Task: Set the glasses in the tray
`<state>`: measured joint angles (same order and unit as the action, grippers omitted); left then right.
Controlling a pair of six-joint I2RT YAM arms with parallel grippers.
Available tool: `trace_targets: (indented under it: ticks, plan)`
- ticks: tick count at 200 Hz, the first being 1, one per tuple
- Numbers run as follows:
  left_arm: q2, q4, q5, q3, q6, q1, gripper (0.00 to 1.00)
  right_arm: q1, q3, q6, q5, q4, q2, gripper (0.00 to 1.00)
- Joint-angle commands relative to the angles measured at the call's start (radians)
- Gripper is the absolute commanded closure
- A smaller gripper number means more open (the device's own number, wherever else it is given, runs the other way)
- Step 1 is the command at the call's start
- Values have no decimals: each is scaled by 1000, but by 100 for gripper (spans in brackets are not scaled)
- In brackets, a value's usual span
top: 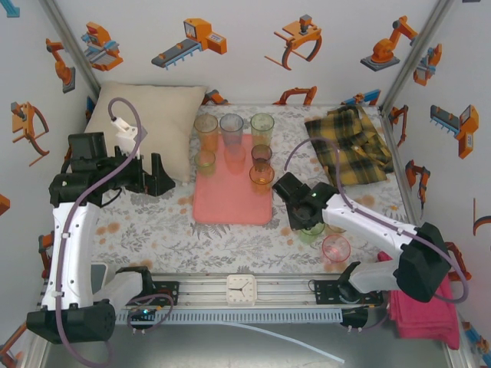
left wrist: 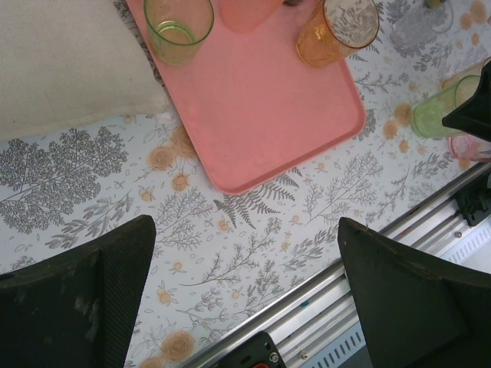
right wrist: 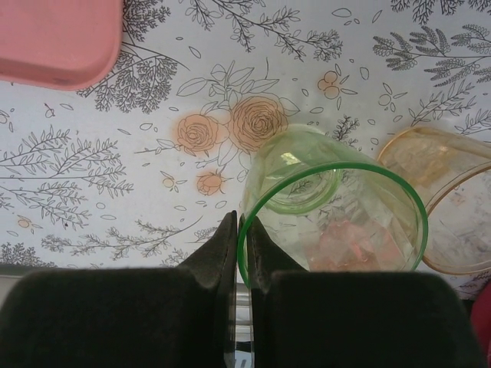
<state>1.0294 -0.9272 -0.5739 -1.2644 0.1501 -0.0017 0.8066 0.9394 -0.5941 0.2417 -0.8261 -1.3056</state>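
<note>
The salmon-pink tray (top: pixel 230 203) lies mid-table and carries several tinted glasses, among them an orange one (top: pixel 205 126), a grey one (top: pixel 231 125) and a green one (top: pixel 261 123). Right of the tray, my right gripper (top: pixel 307 217) is shut on the near rim of a green glass (right wrist: pixel 337 207), one finger inside the wall and one outside (right wrist: pixel 242 234). A peach glass (right wrist: pixel 445 203) stands just beside it and a pink glass (top: pixel 335 248) stands nearer the rail. My left gripper (top: pixel 157 175) hovers open left of the tray (left wrist: pixel 261 115), nothing between its fingers (left wrist: pixel 84 299).
A cream pillow (top: pixel 149 123) lies at the back left, close to the tray's left edge. A yellow plaid cloth (top: pixel 349 142) lies at the back right. A magenta cloth (top: pixel 422 310) sits by the right arm's base. A metal rail (top: pixel 240 291) runs along the near edge.
</note>
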Motion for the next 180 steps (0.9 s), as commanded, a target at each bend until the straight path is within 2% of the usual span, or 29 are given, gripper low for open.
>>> trace_targets:
  ticks: [1,180]
  plan:
    - [-26,17,-30,0,-13,6,6,6,53,19,22,-35,20,97]
    - [-24,26,-17,2,-10,8,6,6,97,40,19,-74,73,97]
